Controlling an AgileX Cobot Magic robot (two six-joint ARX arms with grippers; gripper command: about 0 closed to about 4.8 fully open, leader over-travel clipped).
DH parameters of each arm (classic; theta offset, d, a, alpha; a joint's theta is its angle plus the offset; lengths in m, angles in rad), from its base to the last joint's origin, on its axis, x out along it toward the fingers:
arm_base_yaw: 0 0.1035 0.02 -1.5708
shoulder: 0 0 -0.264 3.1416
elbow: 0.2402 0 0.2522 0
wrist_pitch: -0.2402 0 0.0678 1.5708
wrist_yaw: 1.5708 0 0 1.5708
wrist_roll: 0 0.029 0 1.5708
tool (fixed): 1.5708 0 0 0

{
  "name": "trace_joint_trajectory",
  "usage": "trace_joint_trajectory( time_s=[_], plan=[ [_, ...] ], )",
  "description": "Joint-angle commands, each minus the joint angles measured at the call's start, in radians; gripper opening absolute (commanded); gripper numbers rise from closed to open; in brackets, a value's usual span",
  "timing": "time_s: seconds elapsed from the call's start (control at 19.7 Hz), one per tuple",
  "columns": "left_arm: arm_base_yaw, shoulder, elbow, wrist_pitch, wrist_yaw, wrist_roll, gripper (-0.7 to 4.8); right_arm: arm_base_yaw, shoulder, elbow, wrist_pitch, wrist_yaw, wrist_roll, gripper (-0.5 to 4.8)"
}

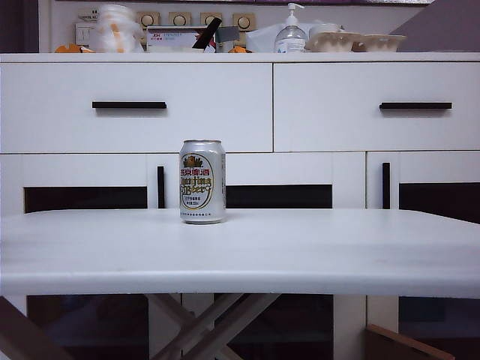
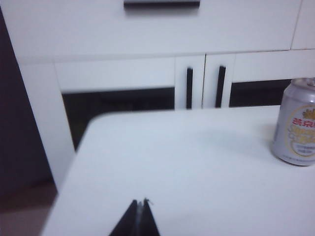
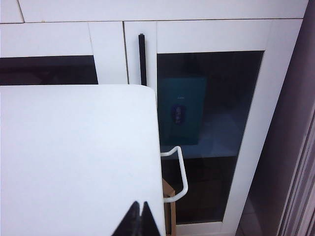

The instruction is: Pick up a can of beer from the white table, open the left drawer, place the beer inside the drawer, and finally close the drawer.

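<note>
My left gripper (image 2: 140, 209): well above the white table (image 1: 300, 255), jaws pressed together, empty. My right gripper (image 3: 139, 211): same, at the table's right edge. Can of beer (image 1: 202, 181): silver, gold-red oval label, upright on the table, below the closed left drawer (image 1: 135, 107).

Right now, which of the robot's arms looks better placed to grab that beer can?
Probably the left. The left gripper, shut, hovers over the white table with the can of beer in its view. The right gripper, shut, sits above the table's right edge, no can in view.

You see one can of beer (image 1: 202, 181) on one white table (image 1: 240, 251). Two drawers (image 1: 135, 107) sit behind. Both grippers, left gripper (image 2: 139, 202) and right gripper (image 3: 140, 204), are pinched closed.
</note>
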Motion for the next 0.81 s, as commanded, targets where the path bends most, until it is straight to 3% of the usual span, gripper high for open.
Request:
trace_joint_trajectory(
  time_s=[0.05, 0.2, 0.41, 0.56, 0.71, 0.81],
  plan=[
    [0.001, 0.000, 0.003, 0.014, -0.072, 0.037, -0.06, 0.001, -0.001, 0.010, 0.021, -0.002, 0.004, 0.00],
    [0.002, 0.000, 0.003, 0.014, -0.198, 0.021, -0.06, 0.001, -0.001, 0.020, 0.028, -0.002, 0.004, 0.00],
    [0.001, 0.000, 0.003, 0.004, -0.151, -0.060, -0.06, 0.001, -0.001, 0.020, 0.040, -0.006, 0.005, 0.00],
    [0.001, 0.000, 0.004, 0.017, -0.149, -0.070, -0.06, 0.001, -0.001, 0.029, 0.058, -0.006, 0.005, -0.01],
    [0.001, 0.001, 0.048, -0.003, -0.157, -0.202, -0.06, 0.001, -0.001, 0.097, 0.056, -0.005, 0.005, -0.01],
    [0.001, 0.009, 0.120, -0.067, -0.175, -0.213, -0.06, 0.000, 0.008, 0.167, 0.040, -0.002, 0.005, -0.01]
  ],
)
